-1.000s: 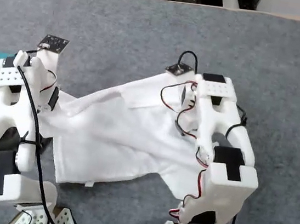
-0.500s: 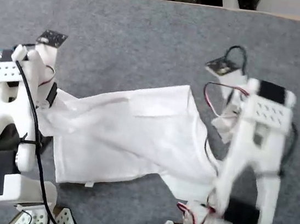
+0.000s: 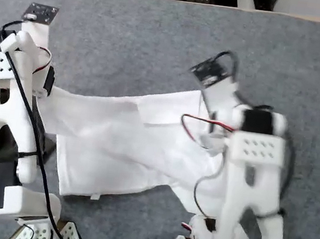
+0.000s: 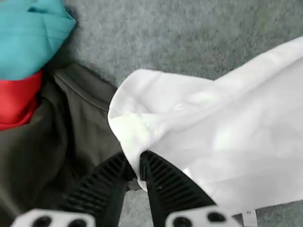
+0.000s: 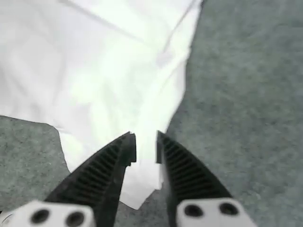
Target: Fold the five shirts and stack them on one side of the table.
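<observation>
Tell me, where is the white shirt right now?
In the high view the white shirt lies spread across the middle of the table; the left gripper pinches its corner, beside a dark shirt.

Your two arms are white printed-plastic shells, the left arm (image 3: 0,122) and the right arm (image 3: 248,190), with black servo blocks (image 3: 259,118) at the joints. A black cable (image 3: 32,129) runs along the left arm, and thin red and white wires (image 3: 195,121) loop over the right. Each wrist carries a dark little circuit board (image 3: 41,12). The left gripper (image 4: 134,161) and right gripper (image 5: 144,139) have black ribbed fingers (image 5: 175,161) on white bases with dark screw holes (image 5: 40,216).
</observation>
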You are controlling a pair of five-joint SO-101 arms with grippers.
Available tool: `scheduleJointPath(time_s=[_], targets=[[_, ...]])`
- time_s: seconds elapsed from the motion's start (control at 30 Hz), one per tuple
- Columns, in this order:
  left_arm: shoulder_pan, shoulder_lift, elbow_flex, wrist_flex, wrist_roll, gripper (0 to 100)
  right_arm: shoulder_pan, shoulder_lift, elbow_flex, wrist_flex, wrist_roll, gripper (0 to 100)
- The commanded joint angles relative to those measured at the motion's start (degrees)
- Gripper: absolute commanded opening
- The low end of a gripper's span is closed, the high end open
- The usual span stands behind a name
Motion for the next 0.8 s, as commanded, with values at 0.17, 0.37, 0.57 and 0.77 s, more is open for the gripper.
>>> scheduleJointPath(time_s=[0.17,0.37,0.57,0.77], targets=[[0.0,-2.5,15.4,-9.7,0.5,3,-8.1,16.1,12.8,-18.5,2.1,26.5],[-0.4,-2.5,18.9,-11.0,0.5,3,-7.7,28.0,11.3,-19.8,4.3,3.9],[-0.5,-2.6,18.6,-10.6,0.5,3,0.4,22.2,7.3,-9.8,6.9,1.3],[-0.4,-7.6,15.6,-6.2,0.3,3,10.7,-2.2,-3.6,5.0,11.7,1.3]])
